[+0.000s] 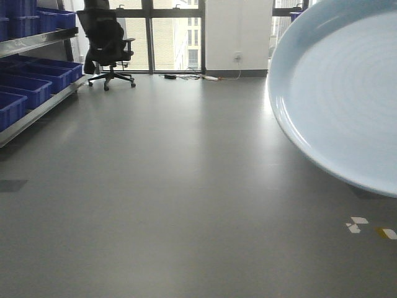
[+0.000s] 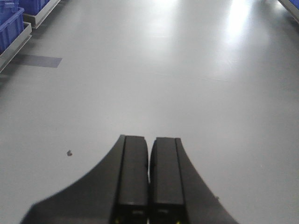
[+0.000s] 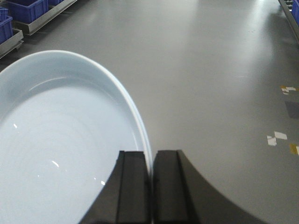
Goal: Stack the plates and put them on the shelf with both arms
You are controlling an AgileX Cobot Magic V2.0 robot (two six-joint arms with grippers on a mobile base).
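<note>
Plate [image 3: 60, 154] hangs in air over floor [image 1: 173, 186], no table in view, rim pinched by right gripper [image 3: 151, 163]. Left gripper [image 2: 149, 154] closed, empty. Risk: one-edge pinch on glossy rim may let it slip, drop.

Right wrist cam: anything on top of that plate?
Nothing visible: the plate shows a bare glossy surface with faint rings. The right hand pinches its rim and covers a sliver there; part of the plate runs out of frame.

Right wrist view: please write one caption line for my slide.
Right claw pinching the rim of a pale blue plate above a grey floor.
</note>
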